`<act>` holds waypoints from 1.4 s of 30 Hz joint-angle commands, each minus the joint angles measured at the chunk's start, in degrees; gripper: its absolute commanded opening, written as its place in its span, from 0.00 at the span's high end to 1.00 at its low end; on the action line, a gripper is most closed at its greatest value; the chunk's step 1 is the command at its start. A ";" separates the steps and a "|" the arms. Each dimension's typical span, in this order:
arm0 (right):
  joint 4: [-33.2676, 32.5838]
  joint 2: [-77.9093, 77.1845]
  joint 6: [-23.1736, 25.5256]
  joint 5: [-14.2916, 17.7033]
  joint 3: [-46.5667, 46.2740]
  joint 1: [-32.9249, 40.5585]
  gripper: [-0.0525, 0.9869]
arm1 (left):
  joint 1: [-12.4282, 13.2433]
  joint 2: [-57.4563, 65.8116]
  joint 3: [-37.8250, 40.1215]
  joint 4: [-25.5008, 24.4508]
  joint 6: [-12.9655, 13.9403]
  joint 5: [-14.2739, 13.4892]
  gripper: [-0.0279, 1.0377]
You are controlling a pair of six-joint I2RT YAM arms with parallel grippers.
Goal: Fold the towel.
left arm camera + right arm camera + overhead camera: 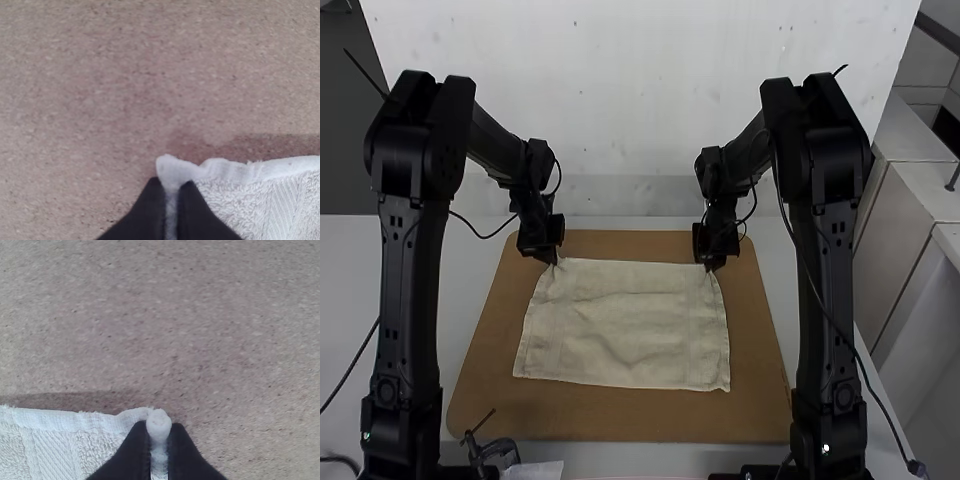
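Worktop (350,270) carries the brown board (610,425). Board looks flat, so little to snag a sliding hem.

Towel (625,325) is on the board, spread out with shallow ripples, near edge toward my arm bases. Terry pile with woven bands near the sides. Should handle light and limp, grippy rather than slippery, nothing to break. It won't hold its own shape, so two-corner hold is right; lift both together or it'll sag and skew.

Left tool (171,192): closed on the far left corner, cloth bunched between the fingers. Right tool (160,435): same on the far right corner. Both bites are small, so a hard pull could slip one. I'd bring the far edge over to the near edge, keeping light tension.

Clamp-like fixture (498,450) sits at the board's near left edge; shouldn't block, but don't overshoot. Arm cables (480,235) hang loose, watch those.
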 commanded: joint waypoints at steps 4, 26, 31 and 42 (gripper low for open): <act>0.24 -1.74 1.20 4.94 6.41 -2.15 0.94 | 0.28 -7.46 0.11 0.14 -2.95 -0.49 0.97; 0.15 -19.58 -0.03 4.85 -8.97 1.63 0.94 | -1.48 -25.83 -15.36 0.58 -6.29 -0.05 0.97; -0.11 -25.91 -0.91 4.85 -16.97 4.00 0.94 | -2.27 -35.06 -23.36 0.75 -6.03 0.91 0.97; -3.89 -37.86 -1.44 3.71 -27.52 5.85 0.94 | -7.36 -49.82 -39.09 -0.13 -5.94 2.06 0.97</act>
